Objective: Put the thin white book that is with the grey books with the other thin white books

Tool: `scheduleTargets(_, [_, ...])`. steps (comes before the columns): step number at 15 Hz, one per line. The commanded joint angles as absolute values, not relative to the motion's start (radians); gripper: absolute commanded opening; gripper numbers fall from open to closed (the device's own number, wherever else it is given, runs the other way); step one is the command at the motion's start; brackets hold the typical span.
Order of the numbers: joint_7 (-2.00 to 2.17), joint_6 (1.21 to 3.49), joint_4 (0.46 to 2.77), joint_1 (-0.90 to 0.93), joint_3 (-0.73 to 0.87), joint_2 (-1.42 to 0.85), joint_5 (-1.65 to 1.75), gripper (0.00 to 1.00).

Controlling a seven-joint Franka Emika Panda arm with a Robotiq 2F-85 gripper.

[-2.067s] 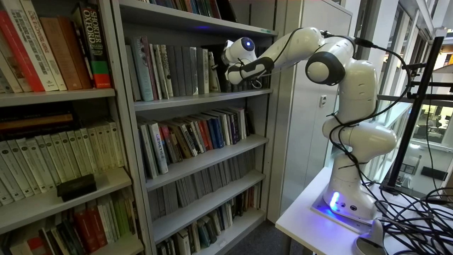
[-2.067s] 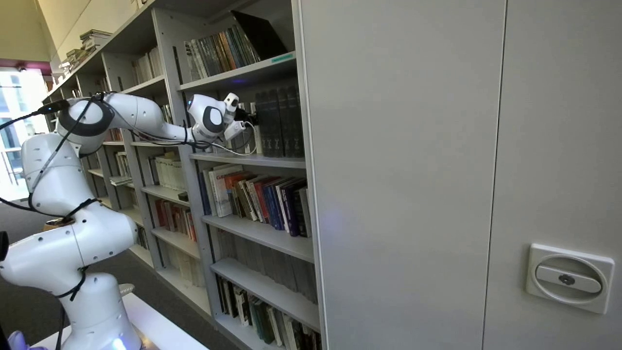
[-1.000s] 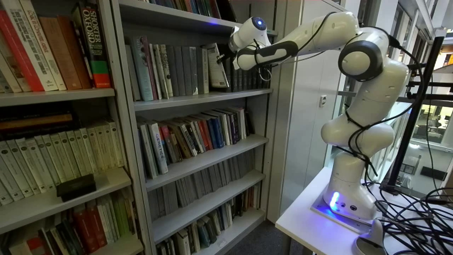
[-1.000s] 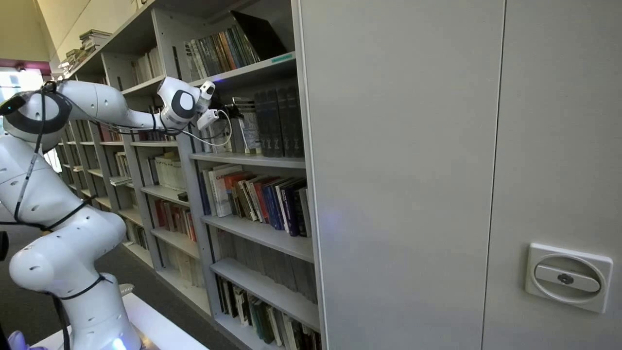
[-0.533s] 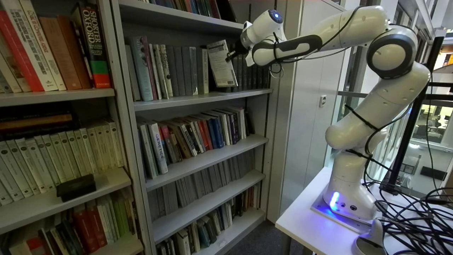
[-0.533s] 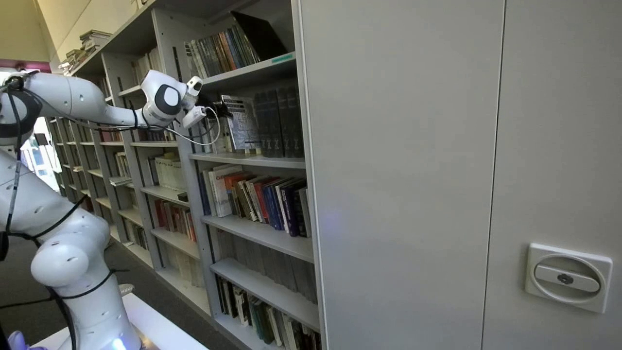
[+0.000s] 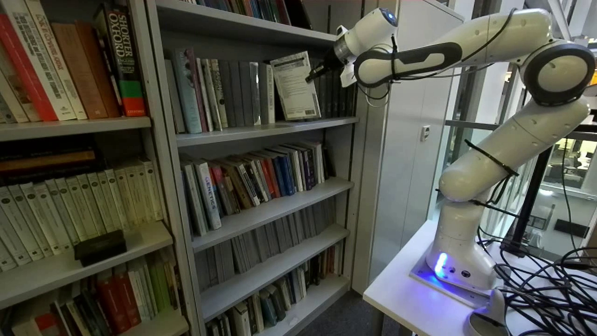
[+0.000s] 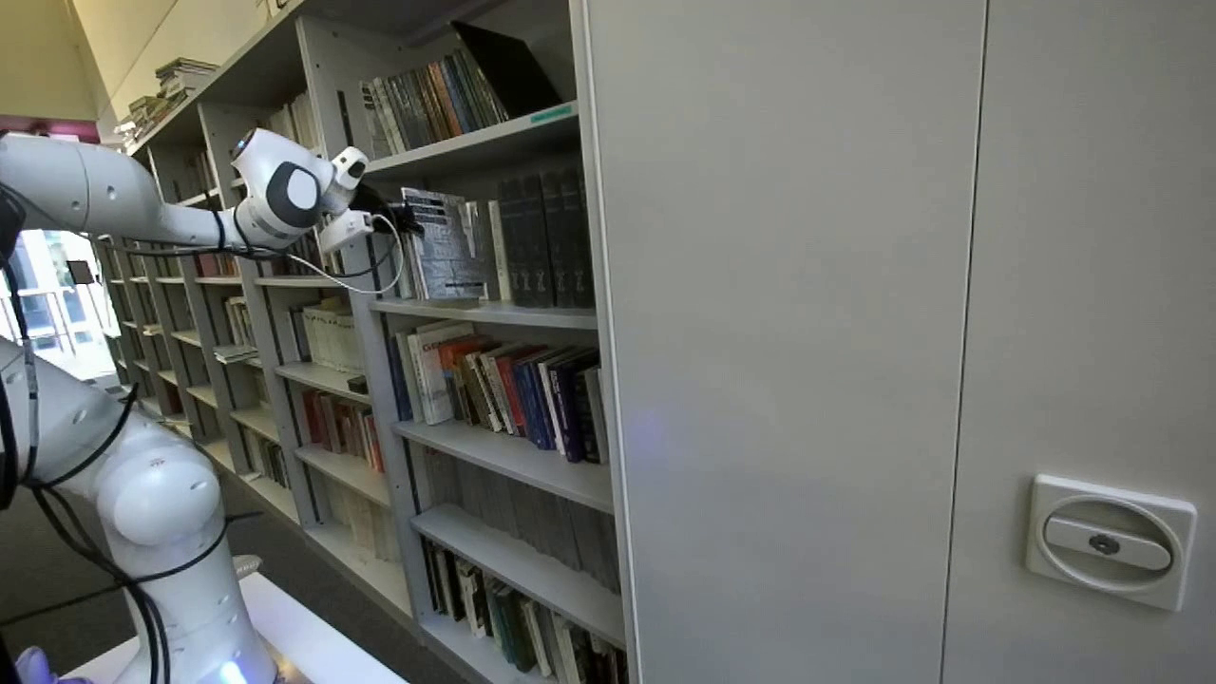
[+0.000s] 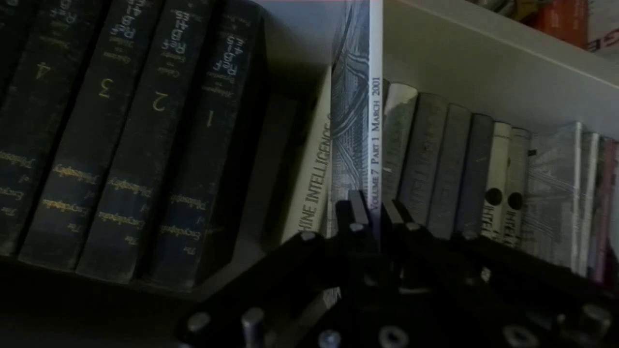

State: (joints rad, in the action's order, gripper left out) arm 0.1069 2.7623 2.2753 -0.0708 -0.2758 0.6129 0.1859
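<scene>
Ahead of the fingers [image 7: 319,72] I have a grey bookcase [image 7: 164,135], an upper shelf [image 7: 261,24] above them and a lower shelf [image 7: 261,131] below; in the wrist view it is dim around them; to their right in both exterior views I see a tall pale cupboard [image 8: 779,332] with a flat handle [image 8: 1105,544]; in an exterior view I get dark floor [image 7: 331,317] well below them, a white table [image 7: 396,284], tinged blue, below and to their right, and windows [image 7: 578,205] beyond it; in an exterior view I catch a bright window [image 8: 57,313] and a yellowish wall [image 8: 43,66], both well to their left.
</scene>
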Motion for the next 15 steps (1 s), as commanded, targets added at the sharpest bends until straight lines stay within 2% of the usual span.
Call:
scheduleTargets(1, [0.069,2.826,2.237,0.054,-0.226,0.590,0.138,0.02])
scheduleTargets(8, [0.049,2.922,2.069,0.203,-0.225,0.367,0.052,0.02])
scheduleTargets(15, [0.000,2.930,1.854,0.229,-0.214,0.127,-0.006,0.02])
